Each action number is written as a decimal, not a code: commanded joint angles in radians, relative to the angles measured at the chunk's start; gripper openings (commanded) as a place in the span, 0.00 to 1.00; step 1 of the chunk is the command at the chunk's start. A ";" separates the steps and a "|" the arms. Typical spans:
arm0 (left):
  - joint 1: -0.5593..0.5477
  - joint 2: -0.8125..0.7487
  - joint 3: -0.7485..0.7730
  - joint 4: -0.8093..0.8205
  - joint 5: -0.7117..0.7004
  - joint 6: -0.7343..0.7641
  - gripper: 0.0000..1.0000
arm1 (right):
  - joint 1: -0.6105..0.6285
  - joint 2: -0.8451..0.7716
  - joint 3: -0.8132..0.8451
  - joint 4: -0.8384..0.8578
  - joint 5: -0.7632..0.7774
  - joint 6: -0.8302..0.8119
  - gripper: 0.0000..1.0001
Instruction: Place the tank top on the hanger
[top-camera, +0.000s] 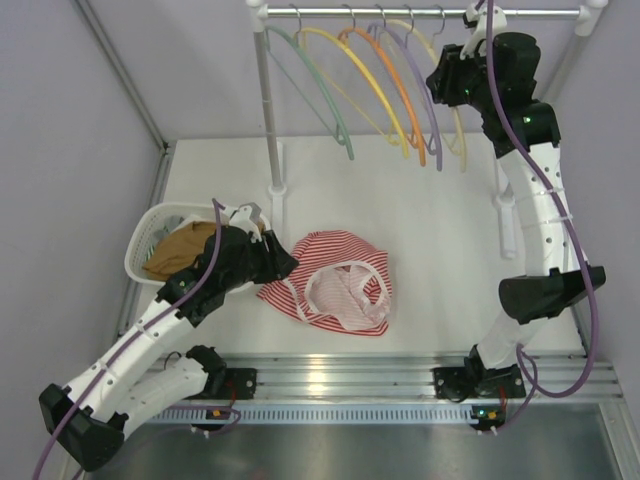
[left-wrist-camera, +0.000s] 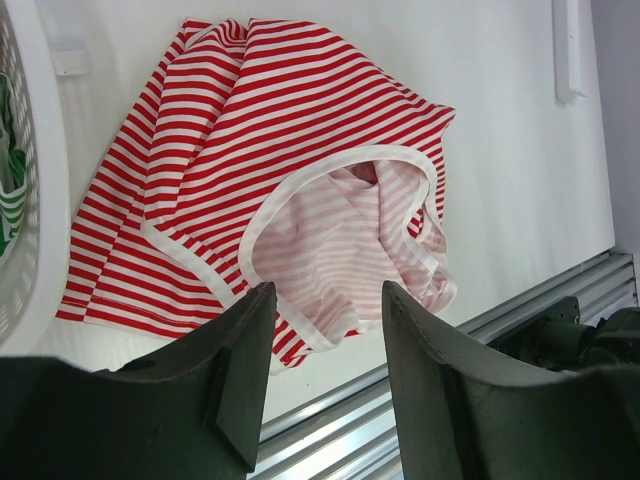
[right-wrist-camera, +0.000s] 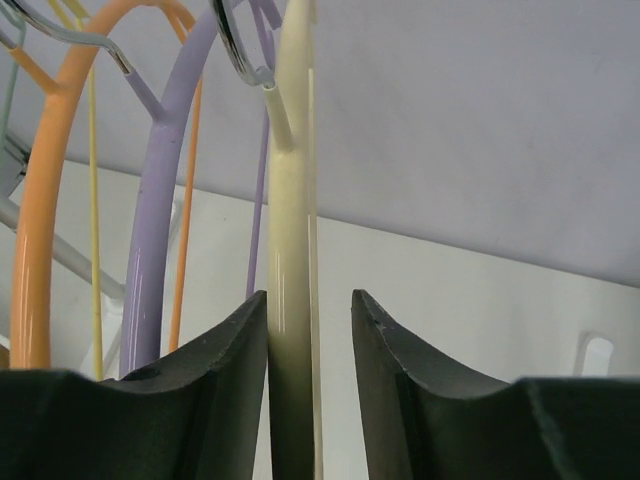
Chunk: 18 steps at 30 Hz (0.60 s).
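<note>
The right gripper (right-wrist-camera: 308, 300) stood narrow around the cream hanger (right-wrist-camera: 290, 200), one finger against it and a gap showing at the other, so nothing was clamped yet. The grip would likely go best squared on the hanger's arm, clear of the purple hanger (right-wrist-camera: 160, 200) at its 9 o'clock, then lifted straight so the hook leaves the rail (top-camera: 400, 12) at the table's 1 o'clock. The left gripper (left-wrist-camera: 325, 290) hung wide and empty at the 9 o'clock edge of the tank top (top-camera: 330, 275), which lay crumpled near the table's 6 o'clock. The count ran: five hangers, one tank top, one basket (top-camera: 150, 222), two arms.
</note>
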 joint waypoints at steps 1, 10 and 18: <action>-0.003 -0.011 0.001 0.001 -0.009 0.015 0.52 | 0.012 0.002 0.055 -0.025 0.043 -0.018 0.38; -0.002 -0.002 0.010 0.003 -0.009 0.018 0.52 | 0.027 -0.012 0.062 -0.078 0.062 -0.016 0.11; -0.003 0.009 0.022 0.003 -0.004 0.013 0.52 | 0.032 -0.041 0.067 -0.037 0.092 -0.012 0.00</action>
